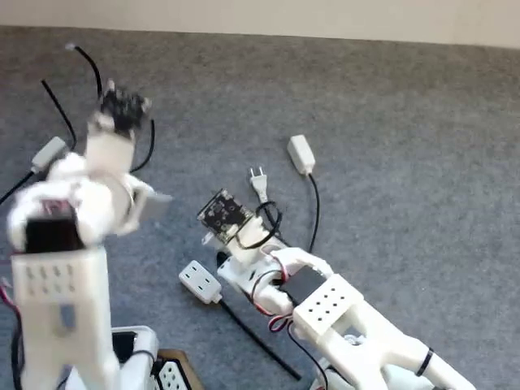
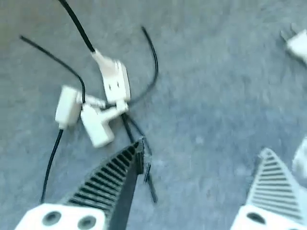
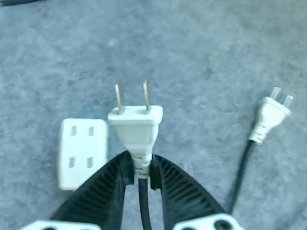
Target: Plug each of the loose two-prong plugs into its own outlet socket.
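Note:
My right gripper [image 3: 139,167] is shut on a white two-prong plug [image 3: 135,122], clamped at its neck with the prongs pointing away from me. A white outlet socket [image 3: 82,146] lies on the carpet just beside it, slots up. A second loose plug [image 3: 271,115] with a black cord lies farther off, and it is the plug [image 1: 258,180] beyond my right gripper [image 1: 224,213]. My left gripper [image 2: 201,151] hangs open above the carpet near a cluster of white sockets and plugs [image 2: 98,103] on black cords. The left gripper [image 1: 122,106] is at the far left.
Another white socket [image 1: 301,153] lies at the middle back, one socket [image 1: 199,280] by the right arm, and a greyish one [image 1: 47,153] at the left edge. Black cords [image 1: 313,207] trail across the grey carpet. Open carpet lies to the right.

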You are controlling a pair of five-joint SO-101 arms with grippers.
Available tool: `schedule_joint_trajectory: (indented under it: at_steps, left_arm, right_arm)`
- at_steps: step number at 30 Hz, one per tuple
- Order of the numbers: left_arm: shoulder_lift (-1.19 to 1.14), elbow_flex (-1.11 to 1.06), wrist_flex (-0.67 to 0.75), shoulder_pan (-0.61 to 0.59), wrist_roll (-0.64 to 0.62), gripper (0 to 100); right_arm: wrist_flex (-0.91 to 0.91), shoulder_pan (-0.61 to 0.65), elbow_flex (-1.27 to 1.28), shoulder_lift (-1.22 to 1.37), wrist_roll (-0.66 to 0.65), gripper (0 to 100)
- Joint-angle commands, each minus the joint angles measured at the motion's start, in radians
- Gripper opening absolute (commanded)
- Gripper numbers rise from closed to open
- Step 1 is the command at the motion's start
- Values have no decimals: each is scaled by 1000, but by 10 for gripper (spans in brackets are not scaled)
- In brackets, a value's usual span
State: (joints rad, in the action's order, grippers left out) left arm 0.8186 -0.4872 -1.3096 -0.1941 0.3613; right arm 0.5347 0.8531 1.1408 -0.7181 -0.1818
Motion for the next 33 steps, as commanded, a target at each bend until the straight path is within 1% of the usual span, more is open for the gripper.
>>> schedule_joint_trajectory:
  at_steps: [1,5,8,11,14,20,22,26,33]
  left_arm:
    - [275,-381,201,70,-57,396]
    - [409,-481,212,134,-89,401]
    - [487,-532,213,171,-112,400]
    - [549,-601,218,199,-126,397]
    - [591,-674,247,200,-126,397]
    - [616,-843,353,202,-126,396]
    - [616,-862,365,200,-123,396]
    - [615,-863,368,205,-121,396]
    - [613,-865,367,206,-121,396]
  right_arm:
    - [1,53,1,-28,-3,5]
    - [8,50,1,-28,34,5]
    - [62,48,-5,-28,37,5]
    - [107,47,-33,-28,78,5]
    - [162,42,-79,-30,84,5]
    - [312,39,-213,-30,80,5]
    - [346,39,-249,-30,78,5]
    - [349,39,-283,-54,77,5]
    - [372,42,-288,-285,81,5]
